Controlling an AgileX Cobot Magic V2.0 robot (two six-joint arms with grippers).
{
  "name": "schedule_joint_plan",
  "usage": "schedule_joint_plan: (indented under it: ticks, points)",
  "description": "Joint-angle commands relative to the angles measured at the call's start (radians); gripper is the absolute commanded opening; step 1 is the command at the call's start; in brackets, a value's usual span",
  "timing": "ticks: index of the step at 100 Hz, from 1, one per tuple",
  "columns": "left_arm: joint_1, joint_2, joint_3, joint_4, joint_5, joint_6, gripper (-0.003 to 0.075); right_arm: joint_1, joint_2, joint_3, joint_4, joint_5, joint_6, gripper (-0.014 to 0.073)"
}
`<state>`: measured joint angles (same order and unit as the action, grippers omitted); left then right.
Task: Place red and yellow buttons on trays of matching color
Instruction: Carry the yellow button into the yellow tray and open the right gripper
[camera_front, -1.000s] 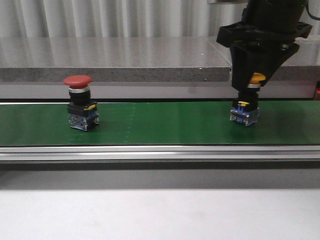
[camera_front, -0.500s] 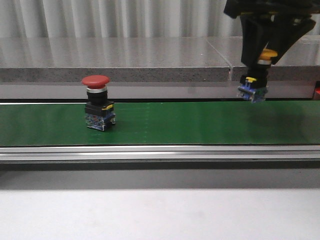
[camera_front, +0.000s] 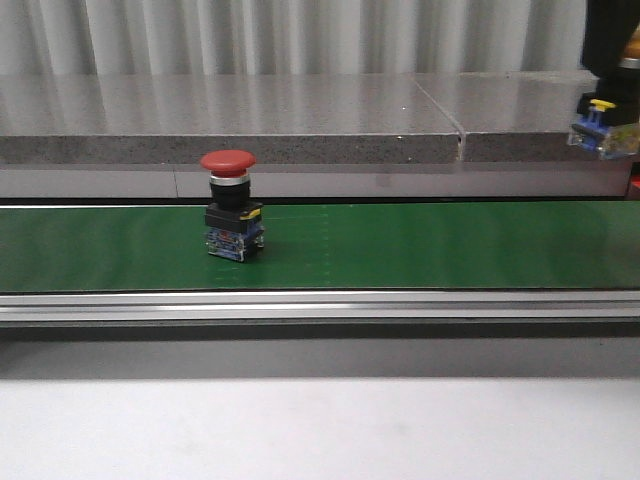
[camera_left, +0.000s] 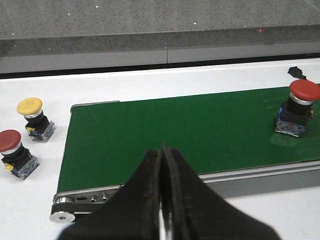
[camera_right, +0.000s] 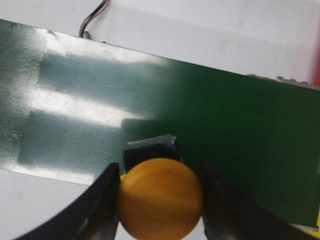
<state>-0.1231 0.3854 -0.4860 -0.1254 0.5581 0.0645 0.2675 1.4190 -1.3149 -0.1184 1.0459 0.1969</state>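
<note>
Yellow button (camera_right: 161, 197) clamped within right gripper (camera_right: 159, 210)

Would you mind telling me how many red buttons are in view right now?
2: one red button stands on the green belt, another sits on the white table off the belt's end, beside a yellow one. More may be hidden.

In the front view the picture's edge cuts off the right pincer (camera_front: 612, 70) and its yellow button (camera_front: 606, 125).
</note>
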Motion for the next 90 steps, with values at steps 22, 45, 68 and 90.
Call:
schedule_joint_plan:
  ticks: [22, 45, 68, 90]
  points:
    - [-0.009, 0.006, -0.027, -0.008, -0.079, 0.001, -0.002, -0.197, -0.105, 0.054, -0.04, -0.006, 0.019, 0.0225]
    - [-0.009, 0.006, -0.027, -0.008, -0.079, 0.001, -0.002, -0.374, -0.123, 0.101, -0.04, 0.002, 0.028, 0.0225]
    - [-0.009, 0.006, -0.027, -0.008, -0.079, 0.001, -0.002, -0.541, -0.123, 0.16, -0.04, 0.001, 0.042, 0.0225]
    - [-0.009, 0.006, -0.027, -0.008, -0.079, 0.001, -0.002, -0.698, -0.123, 0.234, -0.035, -0.032, 0.073, 0.0225]
